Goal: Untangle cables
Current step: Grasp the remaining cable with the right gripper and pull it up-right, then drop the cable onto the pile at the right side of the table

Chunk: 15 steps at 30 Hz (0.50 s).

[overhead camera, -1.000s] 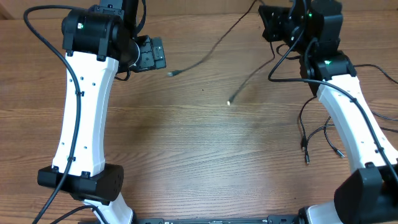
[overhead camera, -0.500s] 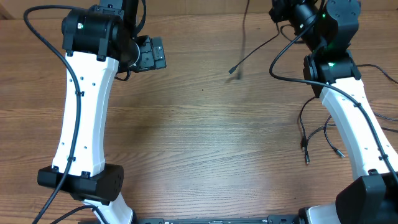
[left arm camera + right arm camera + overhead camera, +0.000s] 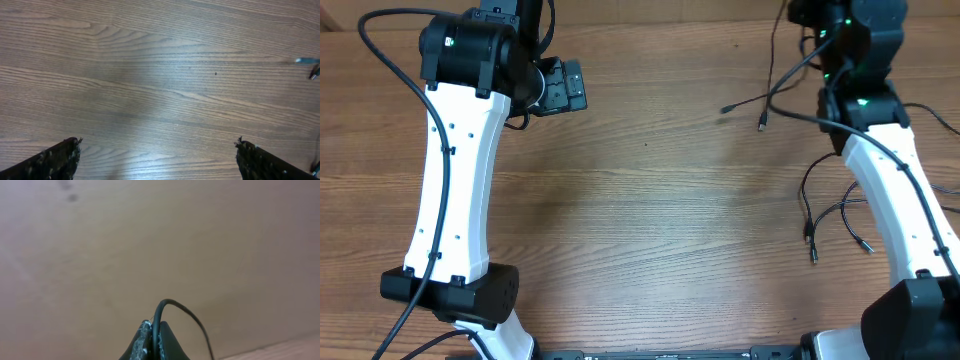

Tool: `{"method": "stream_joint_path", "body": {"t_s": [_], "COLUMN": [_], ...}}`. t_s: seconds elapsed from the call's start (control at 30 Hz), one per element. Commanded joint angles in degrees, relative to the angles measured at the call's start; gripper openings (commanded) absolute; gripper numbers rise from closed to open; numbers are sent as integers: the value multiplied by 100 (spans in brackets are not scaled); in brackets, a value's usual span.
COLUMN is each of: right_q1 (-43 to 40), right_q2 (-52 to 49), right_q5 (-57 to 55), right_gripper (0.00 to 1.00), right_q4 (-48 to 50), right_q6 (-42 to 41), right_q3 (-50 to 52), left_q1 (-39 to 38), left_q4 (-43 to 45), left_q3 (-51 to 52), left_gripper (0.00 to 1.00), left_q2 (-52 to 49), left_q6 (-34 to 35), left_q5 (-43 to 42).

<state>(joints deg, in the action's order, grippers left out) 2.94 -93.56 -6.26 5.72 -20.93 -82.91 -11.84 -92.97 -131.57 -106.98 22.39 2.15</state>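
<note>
My right gripper (image 3: 154, 328) is shut on a thin black cable (image 3: 172, 304), which arches up out of the pinched fingertips. In the overhead view this arm is raised at the table's far right edge. From it the cable (image 3: 775, 60) hangs down, one plug end (image 3: 725, 108) and another (image 3: 761, 125) trailing over the wood. More thin cables (image 3: 812, 232) lie on the table beside the right arm. My left gripper (image 3: 157, 150) is open and holds nothing, hovering over bare wood at the far left (image 3: 563, 86). Two plug ends (image 3: 305, 61) show at the left wrist view's right edge.
The wooden table (image 3: 650, 230) runs between the two white arms. The left arm (image 3: 455, 170) stands along the left side, the right arm (image 3: 890, 190) along the right. Thicker black arm wiring (image 3: 930, 110) loops beside the right arm.
The right gripper has swung right and toward the far edge, still shut on the cable. The plug ends have been dragged right from the table's middle. The left arm has not moved.
</note>
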Motion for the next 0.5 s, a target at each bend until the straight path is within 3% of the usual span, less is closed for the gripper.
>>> {"method": "stream_joint_path", "body": {"t_s": [0.0,0.47], "right_q1": [-321,-1915], "right_q2": [-243,-1268], "right_q5": [-273,-271], "right_gripper": [4,4], "right_q4": [-50,-345], "right_q6": [13,13], "right_q3": [-76,-76], "left_q1": [57,57], "left_q4": [24,24], "left_q3": [39,39], "left_gripper": [100,100], "left_q2": [-57,-57], "left_q6": [33,33], "left_q5": [-42,-42]}}
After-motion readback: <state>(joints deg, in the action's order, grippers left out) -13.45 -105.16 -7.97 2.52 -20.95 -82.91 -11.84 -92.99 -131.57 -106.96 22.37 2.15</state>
